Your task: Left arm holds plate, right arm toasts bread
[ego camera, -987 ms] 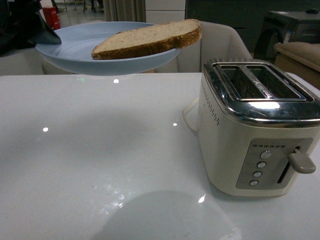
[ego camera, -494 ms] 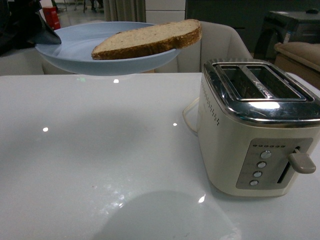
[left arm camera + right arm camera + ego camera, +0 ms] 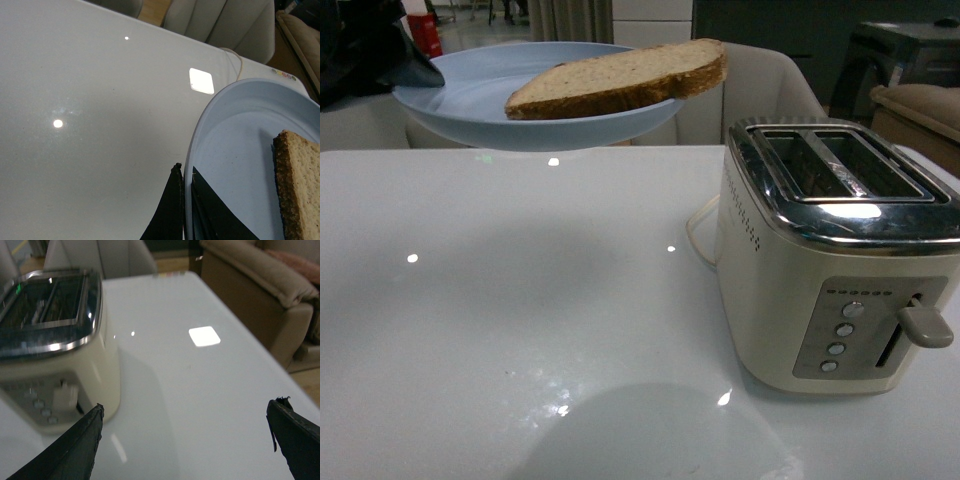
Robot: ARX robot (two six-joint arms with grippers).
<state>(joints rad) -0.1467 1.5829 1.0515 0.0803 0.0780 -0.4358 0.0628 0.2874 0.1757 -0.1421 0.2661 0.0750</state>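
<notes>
The plate (image 3: 470, 110) is held up in the upper left of the front view, clear above the white bench (image 3: 520, 280). The left tool (image 3: 185, 172) is clamped on the plate's rim, with one finger under it and one inside it. The bread (image 3: 620, 78) lies on the plate, propped on the rim at the side nearer the toaster (image 3: 790, 300), which stands at the right of the frame.

The holding half of the task is judged to be in place and the toasting half not yet begun. The right tool (image 3: 187, 407) is spread wide with nothing between its fingers. It is seen only in its own wrist view, above the bench beside the toaster. Both slots (image 3: 820, 165) appear empty and the lever (image 3: 923, 325) appears to be up.

The bread's long axis runs left to right across the front view, rising slightly to the right. Its rounded crust end points right and overhangs the rim, and the other end rests low in the plate.

For the next move, the right tool would probably need to be brought to that overhanging end and closed across the slice's thickness. The slice would then have to be turned on edge and lined up with a slot before being lowered.
</notes>
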